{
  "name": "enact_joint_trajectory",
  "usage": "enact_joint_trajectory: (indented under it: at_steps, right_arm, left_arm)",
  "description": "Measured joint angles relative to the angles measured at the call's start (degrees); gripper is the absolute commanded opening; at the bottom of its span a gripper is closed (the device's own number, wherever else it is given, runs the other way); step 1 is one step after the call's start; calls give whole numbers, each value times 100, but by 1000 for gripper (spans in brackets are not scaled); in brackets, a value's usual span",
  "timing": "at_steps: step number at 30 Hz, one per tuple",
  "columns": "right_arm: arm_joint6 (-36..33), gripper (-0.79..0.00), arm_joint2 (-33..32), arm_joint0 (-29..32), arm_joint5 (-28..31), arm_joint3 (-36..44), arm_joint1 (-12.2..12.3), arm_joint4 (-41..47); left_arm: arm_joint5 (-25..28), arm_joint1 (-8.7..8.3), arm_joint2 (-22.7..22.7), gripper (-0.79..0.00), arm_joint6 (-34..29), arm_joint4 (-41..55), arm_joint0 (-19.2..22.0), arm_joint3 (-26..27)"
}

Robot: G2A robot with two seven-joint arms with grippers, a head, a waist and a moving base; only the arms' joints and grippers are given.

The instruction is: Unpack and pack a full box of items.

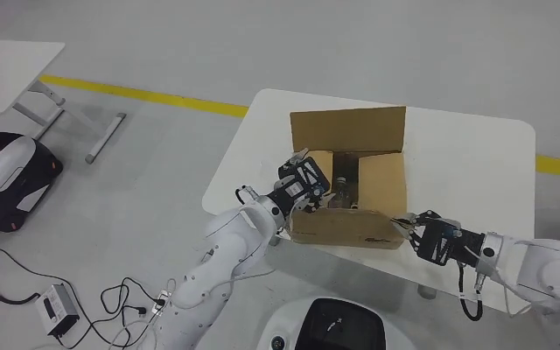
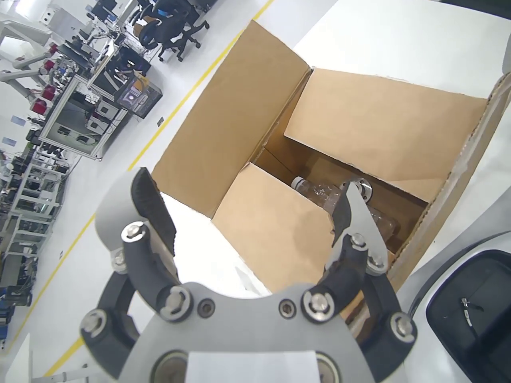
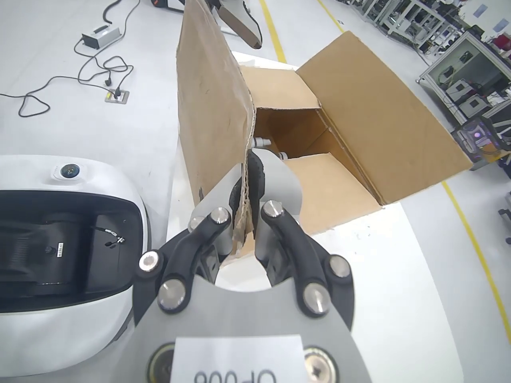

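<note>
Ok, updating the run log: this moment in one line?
box open on table | bottles inside | left jaws open at box edge | right jaws shut on near flap

The white left arm rises from the lower centre-left of the top view toward mid-frame, wrist held roughly level. Its black-and-grey left end effector has its two dark-padded fingers spread wide apart. The white right arm comes in from the lower right edge of the top view and points left. The right end effector is pinched tight on the edge of an upright brown cardboard box flap.
</note>
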State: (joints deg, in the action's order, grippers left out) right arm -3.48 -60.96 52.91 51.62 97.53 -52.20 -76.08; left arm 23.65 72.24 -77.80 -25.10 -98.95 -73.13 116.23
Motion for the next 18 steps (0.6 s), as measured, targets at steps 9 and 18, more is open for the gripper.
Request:
enact_joint_trajectory:
  at_steps: [9, 18]
  right_arm:
    - [146, -231, 4, 0, 10, 74, -18, -216]
    - [416, 0, -180, 22, 38, 49, -10, -150]
  left_arm:
    - [321, -27, 55, 0, -102, 120, -19, 49]
    - [640, -65, 59, 0, -114, 282, -74, 159]
